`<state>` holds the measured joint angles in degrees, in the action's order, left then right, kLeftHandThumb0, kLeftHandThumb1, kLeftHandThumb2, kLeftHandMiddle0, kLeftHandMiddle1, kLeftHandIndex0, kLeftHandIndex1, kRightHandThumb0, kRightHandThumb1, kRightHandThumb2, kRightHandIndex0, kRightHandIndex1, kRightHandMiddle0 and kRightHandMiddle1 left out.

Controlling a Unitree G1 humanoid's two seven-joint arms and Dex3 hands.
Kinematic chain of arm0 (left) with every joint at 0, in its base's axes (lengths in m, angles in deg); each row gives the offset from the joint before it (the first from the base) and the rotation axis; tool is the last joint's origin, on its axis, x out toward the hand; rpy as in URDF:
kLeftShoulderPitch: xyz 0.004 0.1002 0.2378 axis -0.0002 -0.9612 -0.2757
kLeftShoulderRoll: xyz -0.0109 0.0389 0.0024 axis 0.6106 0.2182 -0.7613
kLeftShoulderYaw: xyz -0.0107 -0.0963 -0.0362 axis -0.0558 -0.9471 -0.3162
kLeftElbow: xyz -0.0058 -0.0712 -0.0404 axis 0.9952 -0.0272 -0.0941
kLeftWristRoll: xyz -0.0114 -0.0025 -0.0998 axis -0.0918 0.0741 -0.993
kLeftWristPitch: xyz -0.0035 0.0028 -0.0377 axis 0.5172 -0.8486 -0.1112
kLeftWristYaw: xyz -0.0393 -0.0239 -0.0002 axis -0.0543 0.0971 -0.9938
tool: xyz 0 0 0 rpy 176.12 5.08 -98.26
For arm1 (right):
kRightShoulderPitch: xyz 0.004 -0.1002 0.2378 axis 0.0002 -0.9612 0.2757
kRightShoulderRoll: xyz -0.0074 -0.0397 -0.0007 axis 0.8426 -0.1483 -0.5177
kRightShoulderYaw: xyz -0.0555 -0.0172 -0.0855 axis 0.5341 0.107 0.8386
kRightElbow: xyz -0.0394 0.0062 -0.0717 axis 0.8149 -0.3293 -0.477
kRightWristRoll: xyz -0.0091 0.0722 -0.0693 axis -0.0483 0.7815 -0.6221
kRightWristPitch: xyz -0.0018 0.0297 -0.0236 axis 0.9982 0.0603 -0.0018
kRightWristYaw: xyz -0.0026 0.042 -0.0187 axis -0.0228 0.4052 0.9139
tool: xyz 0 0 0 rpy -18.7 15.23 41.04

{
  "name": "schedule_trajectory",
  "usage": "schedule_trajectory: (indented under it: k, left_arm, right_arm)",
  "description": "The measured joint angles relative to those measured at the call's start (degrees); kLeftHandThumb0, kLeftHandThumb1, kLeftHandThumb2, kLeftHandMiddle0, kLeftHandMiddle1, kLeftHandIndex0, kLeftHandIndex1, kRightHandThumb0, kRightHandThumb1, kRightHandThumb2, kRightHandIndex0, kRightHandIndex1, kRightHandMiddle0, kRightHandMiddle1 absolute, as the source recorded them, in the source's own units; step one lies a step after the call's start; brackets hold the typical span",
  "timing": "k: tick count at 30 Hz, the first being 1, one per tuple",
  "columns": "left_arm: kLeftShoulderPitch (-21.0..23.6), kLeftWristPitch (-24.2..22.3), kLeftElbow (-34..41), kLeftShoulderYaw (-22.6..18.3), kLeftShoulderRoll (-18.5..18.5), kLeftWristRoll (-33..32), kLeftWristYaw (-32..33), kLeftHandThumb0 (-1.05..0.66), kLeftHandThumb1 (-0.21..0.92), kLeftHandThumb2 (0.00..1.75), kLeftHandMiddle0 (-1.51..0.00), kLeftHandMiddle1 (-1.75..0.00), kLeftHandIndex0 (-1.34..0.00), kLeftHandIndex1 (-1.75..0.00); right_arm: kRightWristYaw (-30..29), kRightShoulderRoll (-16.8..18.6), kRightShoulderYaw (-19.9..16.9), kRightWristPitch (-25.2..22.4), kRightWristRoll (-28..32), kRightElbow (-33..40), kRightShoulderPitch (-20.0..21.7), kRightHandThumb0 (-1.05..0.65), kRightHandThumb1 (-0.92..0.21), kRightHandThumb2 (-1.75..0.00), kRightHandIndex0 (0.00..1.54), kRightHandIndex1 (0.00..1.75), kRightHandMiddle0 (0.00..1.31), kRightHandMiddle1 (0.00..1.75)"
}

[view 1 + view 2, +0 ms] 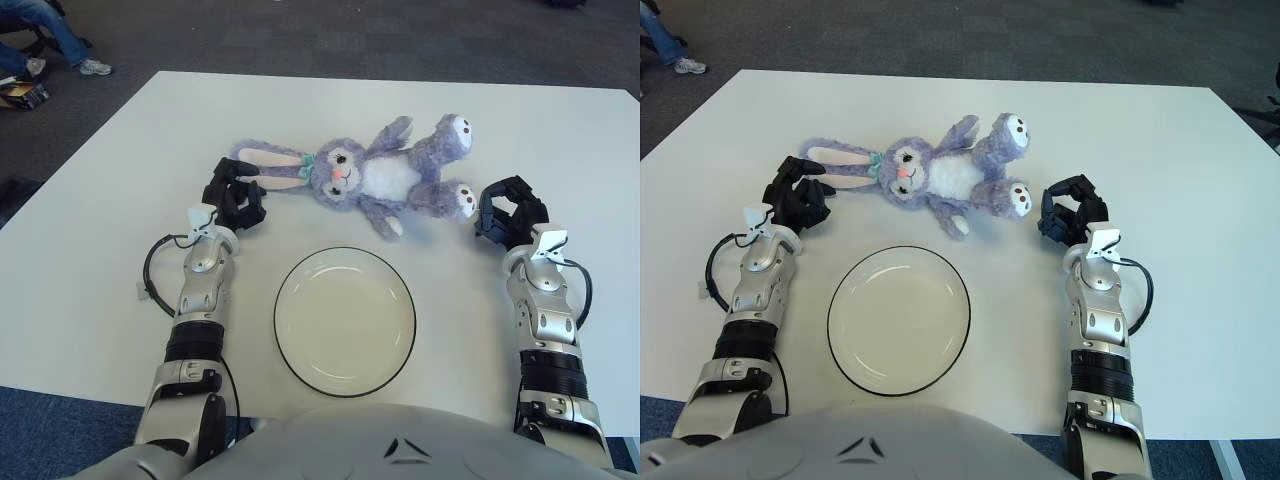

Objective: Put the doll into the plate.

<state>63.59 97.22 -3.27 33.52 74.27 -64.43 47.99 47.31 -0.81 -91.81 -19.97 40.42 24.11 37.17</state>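
We found the fluffy purple rabbit doll (375,176) lying on the white worktop (560,140), just beyond the empty black-rimmed white plate (345,321). Our left hand (234,196) and right hand (507,210) flanked it, fingers curled, holding nothing. Grasping and placing remained.

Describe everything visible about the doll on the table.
The doll is a plush rabbit of fuzzy lavender fabric, with a white belly, long ears lined in pink, dark eyes and a pink nose. It lies on its back on the white table, ears toward the left hand, feet toward the right hand, just beyond the empty plate. The left hand's fingers are at the ear tips; whether they touch is unclear. The right hand shows just beside the nearer foot.
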Motion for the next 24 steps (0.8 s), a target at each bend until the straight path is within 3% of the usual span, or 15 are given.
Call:
schedule_trajectory:
  k: [12,17,18,19,20,24]
  left_arm:
    - [-0.03,-0.31,0.28,-0.02,-0.07,0.11,0.45,-0.01,0.50,1.11,-0.37,-1.75,-0.35,-1.75]
    - [-0.16,-0.10,0.44,-0.07,-0.10,-0.22,0.17,-0.01,0.60,0.99,-0.30,-1.75,-0.28,-1.75]
    - [-0.17,0.28,0.41,-0.07,-0.09,-0.30,-0.06,-0.13,0.72,0.82,-0.38,-1.52,-0.25,-1.75]
    - [-0.19,0.99,0.37,-0.05,-0.07,-0.31,-0.37,-0.18,0.76,0.76,-0.42,-1.42,-0.23,-1.75]
    - [-0.19,1.82,0.32,-0.03,-0.04,-0.31,-0.74,-0.35,0.82,0.72,-0.45,-1.26,-0.15,-1.61]
    - [-0.07,8.51,-0.75,0.20,0.77,0.00,-3.14,-0.66,0.90,0.70,-0.44,-0.99,-0.03,-1.33]
  right_arm:
    - [-0.17,-0.14,0.12,-1.02,0.00,0.30,0.10,-0.41,-0.56,-1.01,1.03,1.75,0.43,1.75]
    - [-0.39,-0.14,0.27,-1.06,-0.01,0.32,0.14,-0.41,-0.56,-1.01,1.04,1.75,0.43,1.75]
    - [-0.44,-0.14,0.30,-1.06,-0.01,0.32,0.15,-0.41,-0.56,-1.01,1.04,1.75,0.43,1.75]
    - [-0.50,-0.14,0.33,-1.07,-0.01,0.32,0.16,-0.41,-0.56,-1.01,1.04,1.75,0.43,1.75]
    - [-0.54,-0.14,0.34,-1.08,-0.01,0.33,0.16,-0.41,-0.56,-1.01,1.04,1.75,0.43,1.75]
    - [-0.89,-0.13,0.37,-1.41,-0.01,0.42,0.24,-0.41,-0.56,-1.01,1.02,1.75,0.42,1.75]
